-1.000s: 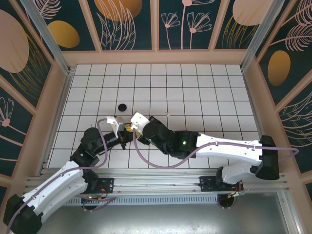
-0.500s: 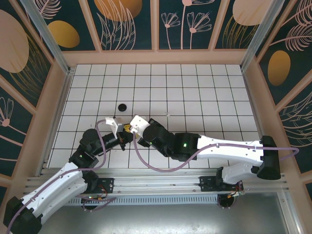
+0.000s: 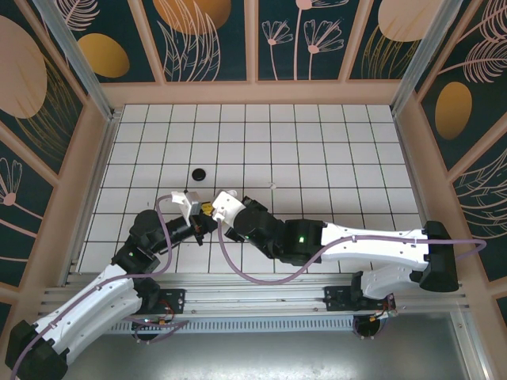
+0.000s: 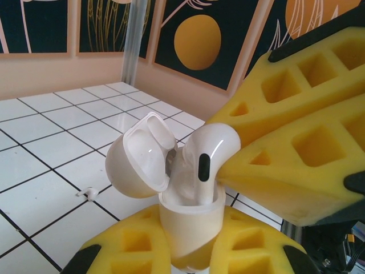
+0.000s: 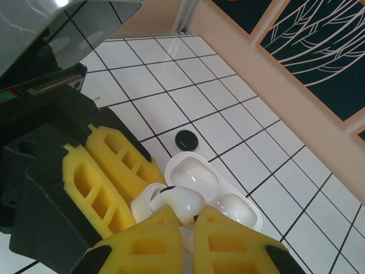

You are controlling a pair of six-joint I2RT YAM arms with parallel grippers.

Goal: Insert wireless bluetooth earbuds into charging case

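Check the left gripper (image 4: 191, 246) first: its yellow jaws are closed narrowly on the lower body of the white charging case (image 4: 188, 225) and hold it roughly upright above the tiled table (image 4: 45, 131). The hinged lid (image 4: 140, 157) stands fully open, tipped back and to the left in the left wrist view. Next check the right gripper (image 5: 183, 221): its jaws are drawn almost together and pinch the white earbud (image 5: 173, 200) by its rounded head. In the left wrist view the white earbud (image 4: 205, 157) has its stem down inside the case opening, while its head rises above the rim, beside the open lid and against the yellow pad of the right gripper. From the top camera you see both grippers meeting tip to tip near the front left of the table. A small black round piece (image 3: 199, 173) lies on a tile behind them, well apart. A small white piece (image 4: 88, 194) lies on the table beyond the case.
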